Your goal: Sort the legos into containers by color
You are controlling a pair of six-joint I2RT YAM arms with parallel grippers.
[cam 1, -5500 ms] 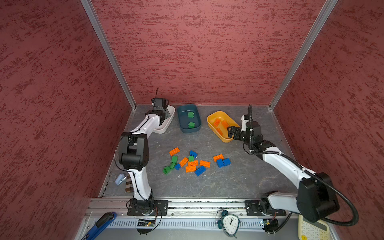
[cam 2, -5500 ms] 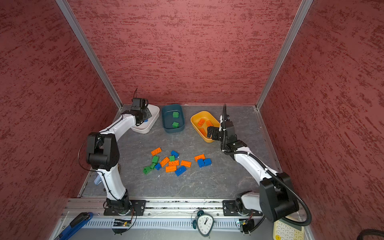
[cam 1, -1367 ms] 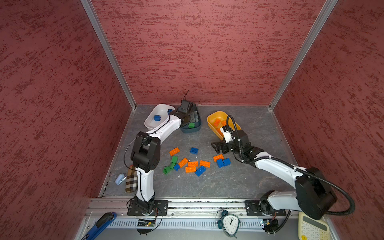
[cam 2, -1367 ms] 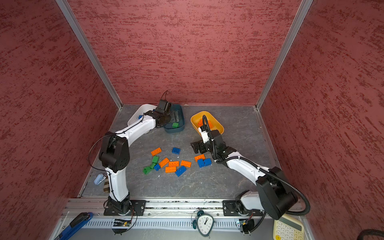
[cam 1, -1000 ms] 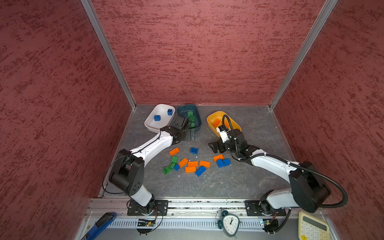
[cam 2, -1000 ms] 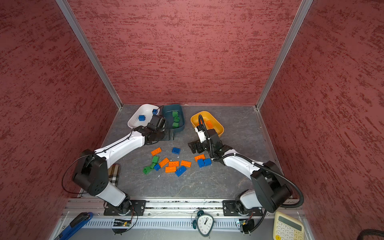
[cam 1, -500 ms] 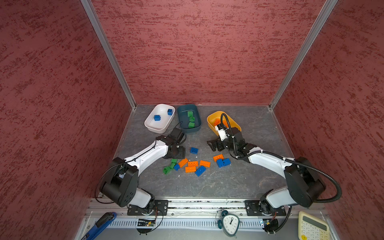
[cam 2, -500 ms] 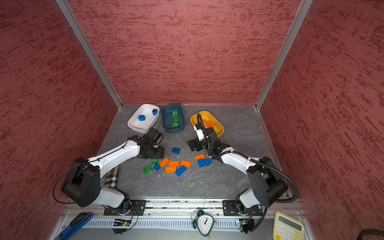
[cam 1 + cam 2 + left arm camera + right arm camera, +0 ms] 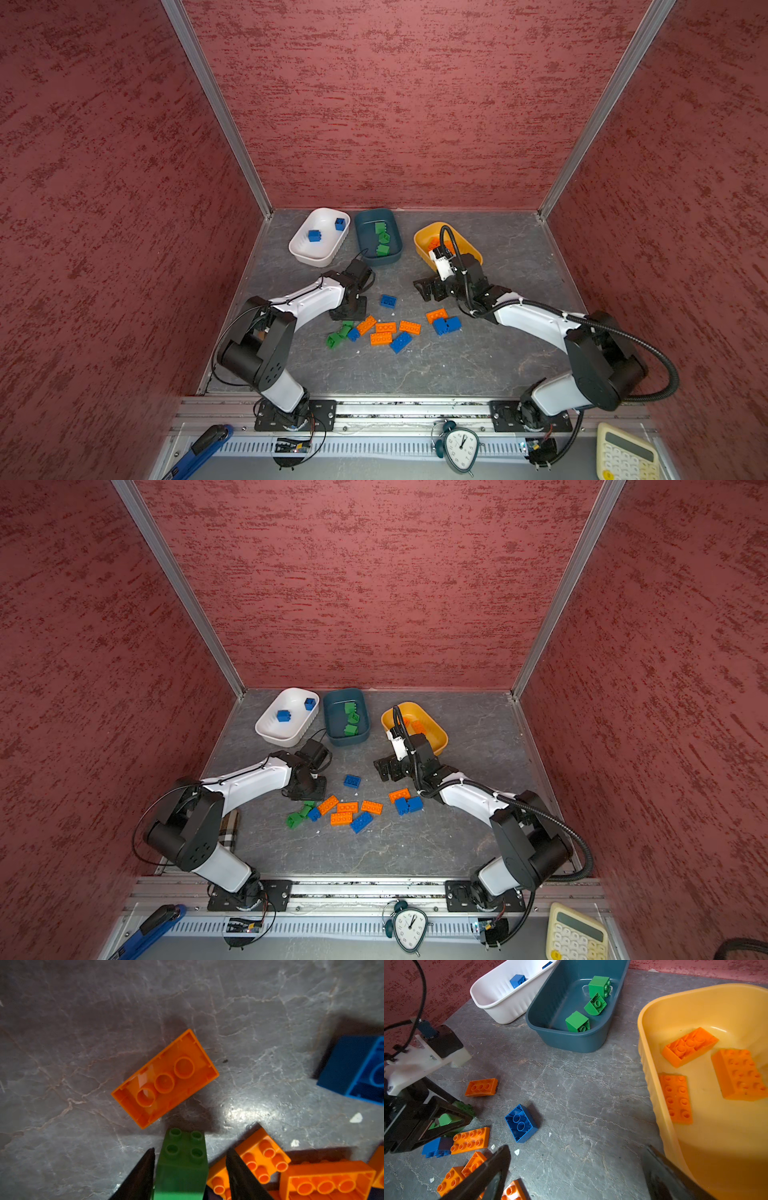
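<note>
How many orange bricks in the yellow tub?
3: an upside-down orange brick, another by the yellow tub wall, a third beside it. Tub partly cropped; more may hide.

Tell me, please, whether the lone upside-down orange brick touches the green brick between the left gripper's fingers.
Apart. The left wrist view shows bare floor between the orange brick and the green brick.

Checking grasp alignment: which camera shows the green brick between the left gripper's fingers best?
Left wrist: green brick close up, studs clear, left gripper fingers flanking it. Right wrist shows only slivers through the gripper's frame. In both top views the gripper covers most of it.
</note>
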